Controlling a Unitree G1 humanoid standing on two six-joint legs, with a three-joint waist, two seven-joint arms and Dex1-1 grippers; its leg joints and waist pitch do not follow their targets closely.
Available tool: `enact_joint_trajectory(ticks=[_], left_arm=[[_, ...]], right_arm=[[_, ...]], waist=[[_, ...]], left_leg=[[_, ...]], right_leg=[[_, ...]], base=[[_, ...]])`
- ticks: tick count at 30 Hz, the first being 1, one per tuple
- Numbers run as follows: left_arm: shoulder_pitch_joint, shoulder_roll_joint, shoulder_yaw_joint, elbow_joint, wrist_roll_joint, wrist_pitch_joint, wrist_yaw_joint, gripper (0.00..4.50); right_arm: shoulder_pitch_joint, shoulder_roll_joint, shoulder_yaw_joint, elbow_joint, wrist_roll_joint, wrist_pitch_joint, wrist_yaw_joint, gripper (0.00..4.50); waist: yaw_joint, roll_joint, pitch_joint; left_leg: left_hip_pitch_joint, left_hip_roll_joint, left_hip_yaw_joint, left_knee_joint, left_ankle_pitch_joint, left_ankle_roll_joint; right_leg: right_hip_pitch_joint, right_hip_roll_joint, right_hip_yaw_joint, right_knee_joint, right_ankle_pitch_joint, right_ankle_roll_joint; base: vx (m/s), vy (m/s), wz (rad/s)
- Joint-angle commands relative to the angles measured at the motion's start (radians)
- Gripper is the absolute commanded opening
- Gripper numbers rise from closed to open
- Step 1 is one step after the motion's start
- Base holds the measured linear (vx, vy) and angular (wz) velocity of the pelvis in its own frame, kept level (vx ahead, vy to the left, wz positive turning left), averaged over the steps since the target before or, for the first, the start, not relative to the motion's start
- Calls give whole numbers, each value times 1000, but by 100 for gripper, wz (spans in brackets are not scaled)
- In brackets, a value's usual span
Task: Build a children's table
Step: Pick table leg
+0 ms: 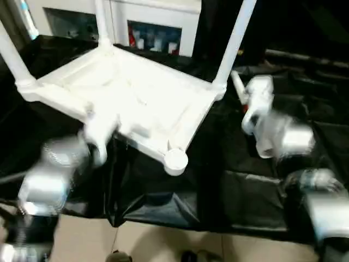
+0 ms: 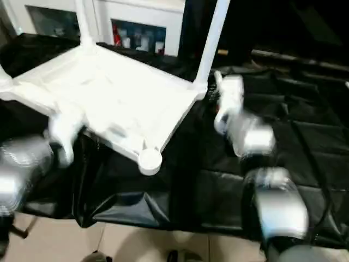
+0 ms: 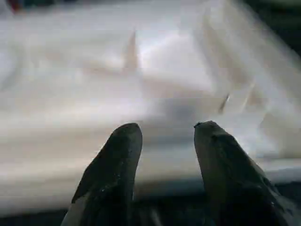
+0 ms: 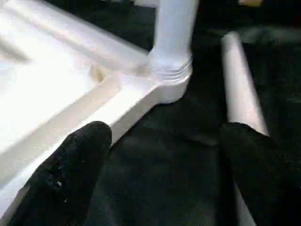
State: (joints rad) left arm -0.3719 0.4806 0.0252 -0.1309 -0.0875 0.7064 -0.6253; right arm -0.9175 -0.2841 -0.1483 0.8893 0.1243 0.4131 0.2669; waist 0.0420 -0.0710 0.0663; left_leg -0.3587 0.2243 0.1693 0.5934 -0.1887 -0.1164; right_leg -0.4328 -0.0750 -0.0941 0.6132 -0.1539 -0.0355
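Children's table (image 1: pixel 136 103): inverted on black sheeting (image 1: pixel 245 185), ribbed underside up. Three legs upright in corner sockets; near corner socket (image 1: pixel 175 159) empty. Fourth leg (image 4: pixel 240 94): loose, lying on the sheeting just beside the table's right corner. Left gripper (image 3: pixel 164 136): fingers spread, over the table's near rim, holding nothing. Right gripper (image 4: pixel 164 141): fingers wide apart, empty, near the table's right corner.

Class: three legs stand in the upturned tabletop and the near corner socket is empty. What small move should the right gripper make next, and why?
Probably lower the right gripper onto the loose leg and close on it. Its fingers are wide open and empty, the leg lies on the black cloth beside the tabletop, and the near socket has no leg yet.
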Motion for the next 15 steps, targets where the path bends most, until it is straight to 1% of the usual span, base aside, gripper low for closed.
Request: enact_joint_trajectory(ticks=[1, 2, 3, 4, 5, 6, 7, 8, 9, 10, 12, 13, 14, 15], left_arm=[[2, 0, -5, -30, -36, 4, -31, 216], [7, 15, -4, -85, -82, 16, -82, 216], [9, 22, -3, -110, -103, 19, -106, 216], [8, 27, -2, -131, -123, 24, -128, 216], [6, 29, -3, -142, -133, 32, -138, 216], [4, 31, -4, -145, -141, 36, -145, 216], [4, 31, -4, -146, -142, 36, -145, 216], [5, 53, -20, -169, -158, 55, -176, 216], [6, 61, -25, -175, -163, 60, -185, 216], [7, 69, -29, -186, -172, 71, -196, 216], [10, 76, -28, -198, -184, 81, -204, 216], [15, 92, -23, -221, -205, 101, -214, 216], [17, 100, -20, -234, -217, 115, -220, 216], [16, 107, -21, -243, -222, 124, -224, 216]], right_arm=[[-18, -24, -12, 59, -8, 10, -19, 447], [-79, -52, -14, 149, -16, 36, -24, 447], [-106, -62, -17, 189, -16, 54, -23, 447], [-131, -71, -25, 229, -11, 70, -31, 447], [-142, -75, -20, 247, -18, 65, -31, 447], [-152, -78, -16, 265, -24, 59, -31, 447], [-152, -78, -16, 266, -24, 59, -31, 447], [-180, -84, -4, 314, -43, 83, -39, 447], [-188, -84, -2, 328, -48, 90, -41, 447], [-193, -86, 2, 343, -55, 94, -48, 447], [-198, -87, 3, 357, -60, 94, -54, 447], [-210, -90, 2, 389, -61, 103, -57, 447], [-214, -93, 2, 404, -64, 104, -58, 447], [-215, -96, -1, 413, -64, 104, -65, 447]], waist=[[1, 21, -78], [1, 24, -80], [0, 23, -86], [1, 24, -86], [-1, 19, -85], [0, 22, -79], [-1, 21, -78], [0, 17, -79], [-1, 21, -79], [-2, 21, -77], [1, 27, -76], [3, 35, -76], [3, 32, -77], [5, 34, -75]], left_leg=[[-4, -6, 11, -58, -152, 1], [-4, -7, 11, -57, -143, 1], [-4, -7, 11, -54, -128, 3], [-4, -7, 11, -53, -124, 5], [-8, -7, 13, -51, -117, 10], [-10, -6, 13, -52, -134, 13], [-12, -5, 13, -52, -144, 12], [-11, -6, 13, -51, -154, 9], [-12, -7, 12, -51, -157, 5], [-11, -6, 12, -50, -162, 3], [-6, -5, 13, -50, -170, -5], [-6, -5, 12, -50, -171, -9], [-7, -4, 12, -50, -178, -14], [-6, -4, 11, -50, -190, -18]], right_leg=[[74, -43, 48, -57, -177, -171], [74, -44, 48, -52, -165, -180], [74, -42, 48, -44, -126, -202], [73, -41, 48, -41, -109, -213], [73, -38, 47, -38, -80, -225], [71, -39, 47, -41, -96, -224], [73, -41, 46, -44, -118, -216], [73, -44, 46, -47, -155, -205], [73, -45, 46, -46, -174, -201], [71, -44, 47, -47, -183, -198], [67, -44, 47, -49, -188, -194], [67, -45, 47, -47, -184, -196], [68, -43, 47, -45, -177, -202], [67, -43, 46, -45, -181, -203]], base=[[0, 0, 0], [0, 0, 0], [0, 0, 0], [0, 0, 0], [0, 0, 0], [0, 0, 0], [0, 0, 0], [0, 0, 0], [0, 0, 0], [0, 0, 0], [0, 0, 0], [0, 0, 0], [0, 0, 0], [0, 0, 0]])
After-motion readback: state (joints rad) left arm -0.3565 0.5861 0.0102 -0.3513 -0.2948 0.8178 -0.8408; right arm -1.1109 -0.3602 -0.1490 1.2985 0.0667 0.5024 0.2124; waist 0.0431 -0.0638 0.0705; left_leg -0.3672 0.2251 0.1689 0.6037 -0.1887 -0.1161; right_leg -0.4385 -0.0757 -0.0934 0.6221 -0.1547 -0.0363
